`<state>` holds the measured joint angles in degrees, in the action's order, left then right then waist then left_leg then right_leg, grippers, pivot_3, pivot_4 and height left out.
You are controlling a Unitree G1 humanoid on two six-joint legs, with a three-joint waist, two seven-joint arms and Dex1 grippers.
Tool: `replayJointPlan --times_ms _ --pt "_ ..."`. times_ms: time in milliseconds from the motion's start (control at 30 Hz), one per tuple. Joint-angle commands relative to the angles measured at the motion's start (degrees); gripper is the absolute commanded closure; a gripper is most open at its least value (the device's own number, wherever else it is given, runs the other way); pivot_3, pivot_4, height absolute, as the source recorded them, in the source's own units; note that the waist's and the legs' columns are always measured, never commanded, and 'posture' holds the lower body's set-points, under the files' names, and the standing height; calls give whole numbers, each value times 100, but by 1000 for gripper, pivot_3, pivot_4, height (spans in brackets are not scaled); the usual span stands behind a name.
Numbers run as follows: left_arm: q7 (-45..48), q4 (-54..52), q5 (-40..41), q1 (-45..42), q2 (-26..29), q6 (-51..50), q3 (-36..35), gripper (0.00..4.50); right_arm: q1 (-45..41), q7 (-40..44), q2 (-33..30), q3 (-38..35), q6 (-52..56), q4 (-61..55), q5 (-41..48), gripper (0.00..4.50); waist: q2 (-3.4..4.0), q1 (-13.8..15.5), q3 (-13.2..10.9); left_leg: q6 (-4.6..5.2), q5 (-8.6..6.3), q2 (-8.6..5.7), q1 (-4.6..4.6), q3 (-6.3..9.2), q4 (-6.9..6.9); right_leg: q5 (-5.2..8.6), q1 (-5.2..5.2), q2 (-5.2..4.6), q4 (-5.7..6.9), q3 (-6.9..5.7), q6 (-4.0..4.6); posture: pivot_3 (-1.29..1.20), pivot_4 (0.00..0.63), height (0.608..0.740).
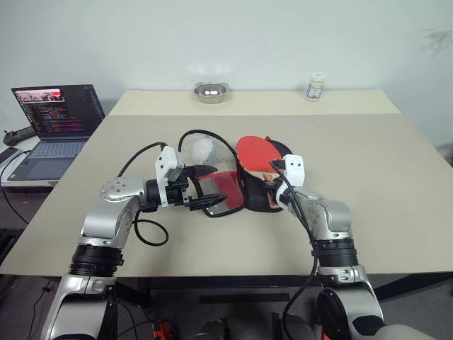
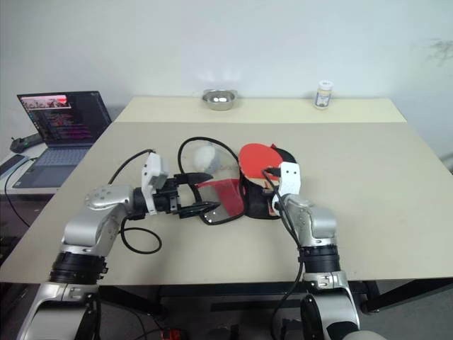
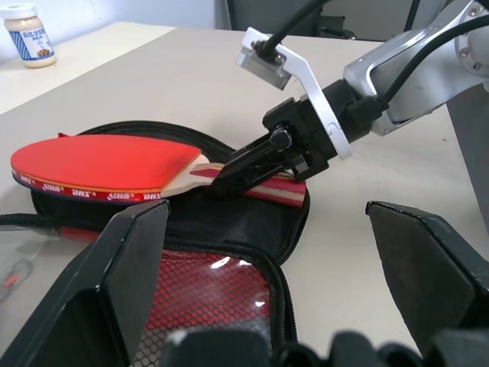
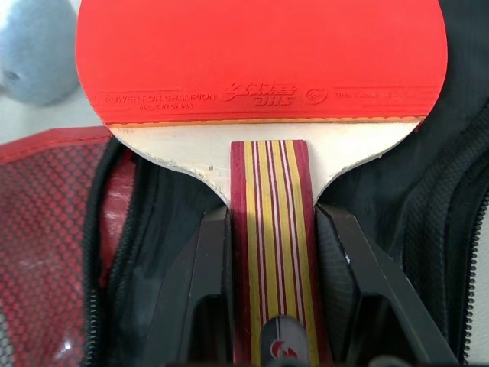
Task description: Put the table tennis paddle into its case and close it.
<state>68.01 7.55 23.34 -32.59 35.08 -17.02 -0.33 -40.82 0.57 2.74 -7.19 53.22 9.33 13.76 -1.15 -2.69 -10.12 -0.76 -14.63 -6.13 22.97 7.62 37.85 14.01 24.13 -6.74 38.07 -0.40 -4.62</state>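
My arms: silver metal links, black joint rings, white wrist camera brackets, looping black cables, black angular fingers [image 3: 130, 260].

Red paddle [image 4: 260, 53], striped handle [image 4: 275, 252]; black case [image 3: 252, 222]

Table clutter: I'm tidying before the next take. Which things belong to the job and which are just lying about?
Job:
- table tennis paddle, handle clamped in right gripper
- open case
- left gripper, open at the flap

Lying about:
- metal bowl
- small jar
- laptop
- white ball
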Motion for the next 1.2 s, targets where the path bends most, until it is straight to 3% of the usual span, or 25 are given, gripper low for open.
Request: replayJointPlan --times_ms 33,633,667,767,933,1100,1200 --pt "-28 -26 -33 -11 36 110 -52 0 -184 -71 -1 33 -239 -151 -50 3410 0 -2 0 0 0 0 0 0 0 0 0 0 0 0 0 0 150 740" --pt "-115 -272 -36 2 24 -88 5 0 -61 -293 58 6 -167 -72 -135 3410 0 -20 0 0 0 1 0 0 0 0 0 0 1 0 0 0 150 740" --pt "-116 -282 -36 13 33 -96 2 0 -50 -307 69 -3 -167 -76 -132 2707 0 -21 0 0 0 0 0 0 0 0 0 0 0 0 0 0 150 740" --pt "-113 -271 -50 39 50 -90 -20 0 -17 -311 81 64 -158 -126 -149 1944 1 -20 0 0 0 0 0 0 0 0 0 0 1 0 0 0 150 740" --pt "-110 -216 -73 97 90 -17 -73 0 78 -315 62 349 -29 -524 -241 167 1 -21 0 0 0 1 -1 1 0 0 0 0 1 0 0 0 150 740" --pt "-172 -146 -108 211 200 25 -177 0 330 134 -388 735 356 -1835 -108 167 1 -20 0 0 0 0 0 1 0 0 1 0 -1 0 0 0 150 740" --pt "-191 -46 -124 278 308 27 -237 0 468 943 -1233 1011 558 -2605 124 167 1 -7 0 1 -1 0 0 2 1 0 -1 1 -1 -2 -1 0 150 740"
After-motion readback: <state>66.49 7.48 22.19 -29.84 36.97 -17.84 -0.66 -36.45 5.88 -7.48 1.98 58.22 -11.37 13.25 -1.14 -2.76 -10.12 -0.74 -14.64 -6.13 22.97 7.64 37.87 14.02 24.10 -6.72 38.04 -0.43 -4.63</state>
